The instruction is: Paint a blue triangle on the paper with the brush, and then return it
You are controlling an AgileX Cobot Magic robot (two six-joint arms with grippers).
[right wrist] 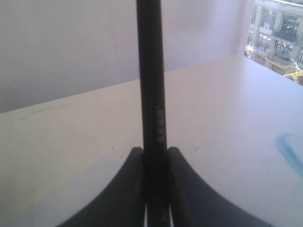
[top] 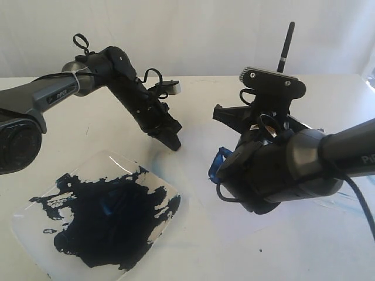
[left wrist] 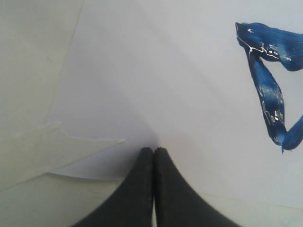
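We see the left end effector (left wrist: 154, 152) angled steeply down, fingers pressed together, tip above the paper (left wrist: 165, 71). The right end effector (right wrist: 155, 156) clamps the brush (right wrist: 151, 75) upright.

Two grippers: left gripper (top: 172, 140), right gripper (right wrist: 155, 152). One brush (top: 285, 49). One paper (left wrist: 165, 71). One blue triangle (left wrist: 267, 92). One clear plate (top: 30, 218). One paint puddle (top: 111, 216).

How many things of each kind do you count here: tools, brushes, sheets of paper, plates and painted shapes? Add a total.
Tools: 2, the left tool and the right tool
Brushes: 1, the brush
Sheets: 1, the paper
Plates: 1, the plate
Painted shapes: 1, the blue triangle
Total: 6
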